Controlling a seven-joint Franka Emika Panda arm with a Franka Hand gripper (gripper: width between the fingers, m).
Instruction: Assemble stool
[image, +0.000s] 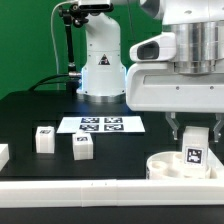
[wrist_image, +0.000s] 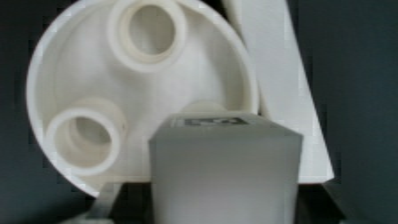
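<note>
Leg (image: 195, 140) upright in jaws, over seat (image: 160, 166)

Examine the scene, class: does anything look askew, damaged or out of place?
Nothing stands out. The gripper holds one leg upright at the seat; two loose legs sit apart from it, none visibly damaged.
</note>
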